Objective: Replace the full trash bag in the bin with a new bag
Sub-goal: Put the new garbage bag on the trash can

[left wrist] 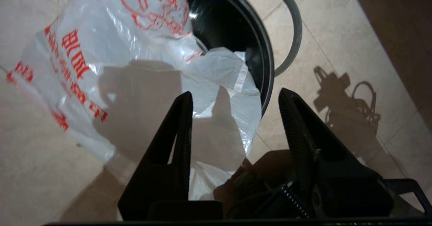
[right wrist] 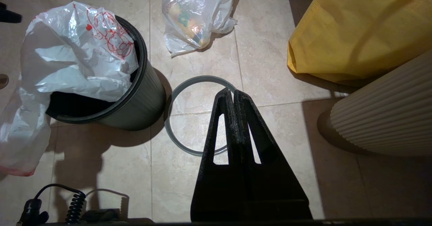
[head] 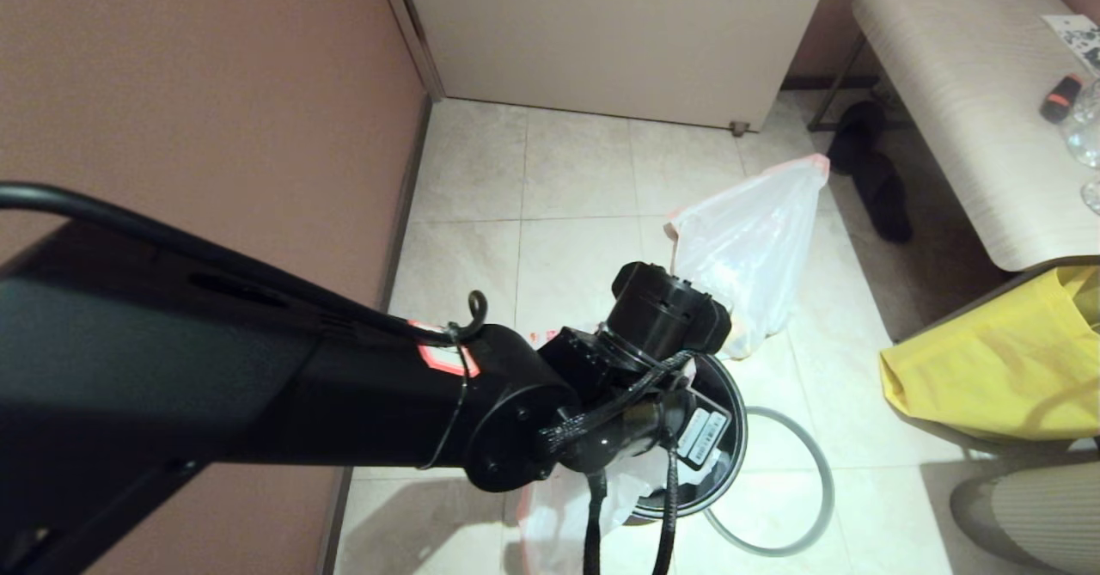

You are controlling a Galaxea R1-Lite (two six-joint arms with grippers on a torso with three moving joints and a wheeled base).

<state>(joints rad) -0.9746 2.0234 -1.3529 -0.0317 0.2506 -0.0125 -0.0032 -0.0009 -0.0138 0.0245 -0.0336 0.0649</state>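
Note:
The black bin (right wrist: 141, 101) stands on the tiled floor with the new bag (right wrist: 74, 60), printed with red characters and a cartoon, draped over its rim and hanging down the outside. My left gripper (left wrist: 235, 94) is open just above that bag (left wrist: 128, 84) at the bin's edge (left wrist: 266, 67), holding nothing. The full trash bag (head: 756, 248) sits on the floor beyond the bin (head: 729, 459), colourful rubbish showing through it (right wrist: 192, 13). Beside the bin the grey hoop (right wrist: 175, 124) lies flat. My right gripper (right wrist: 233, 92) is shut and empty above the hoop.
A yellow bag (head: 1005, 360) stands on the floor at the right by a pale table (head: 954, 85). A ribbed white object (right wrist: 388, 118) stands near it. A brown wall (head: 215, 85) runs along the left, and dark shoes (head: 876, 180) lie under the table.

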